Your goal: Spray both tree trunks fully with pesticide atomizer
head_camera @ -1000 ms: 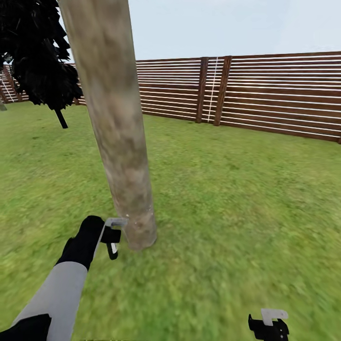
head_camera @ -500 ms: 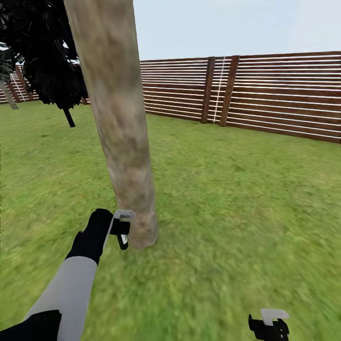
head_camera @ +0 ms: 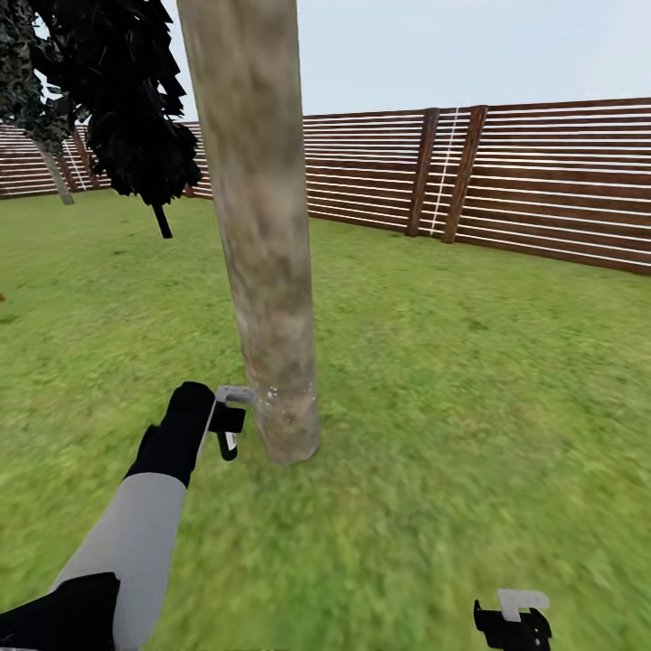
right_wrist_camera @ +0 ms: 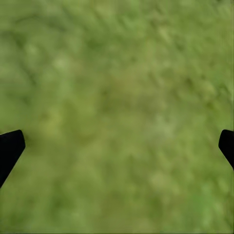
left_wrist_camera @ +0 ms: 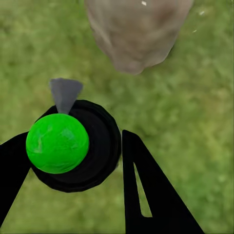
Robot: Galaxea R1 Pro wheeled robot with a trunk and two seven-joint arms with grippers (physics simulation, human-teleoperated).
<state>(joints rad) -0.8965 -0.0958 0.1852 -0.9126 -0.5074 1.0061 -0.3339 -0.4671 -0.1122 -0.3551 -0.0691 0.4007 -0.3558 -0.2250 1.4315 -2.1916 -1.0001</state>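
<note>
A: Where do you have the pesticide atomizer [left_wrist_camera: 73, 146] now?

B: Your left gripper [left_wrist_camera: 73, 161] is clamped on it, a finger on either side of the dark body, green spot facing the wrist camera. The grey nozzle points at the base of the tree trunk [head_camera: 267, 271], just beside it without touching.

A: What has changed over the last second?

B: In the head view the whole scene has slid rightward, fence [head_camera: 506, 194] and black-leaved tree [head_camera: 136, 99] included, so that is mostly your camera turning. The left gripper [head_camera: 226, 425] has also risen slightly against the trunk, staying close to its foot.

A: And for the task?

B: You seem placed to spray the lowest bark of this tree. I can't make out how much is covered.

A: The right gripper [right_wrist_camera: 117, 146]?

B: Spread wide and empty, low over the grass floor [right_wrist_camera: 117, 97].
</note>
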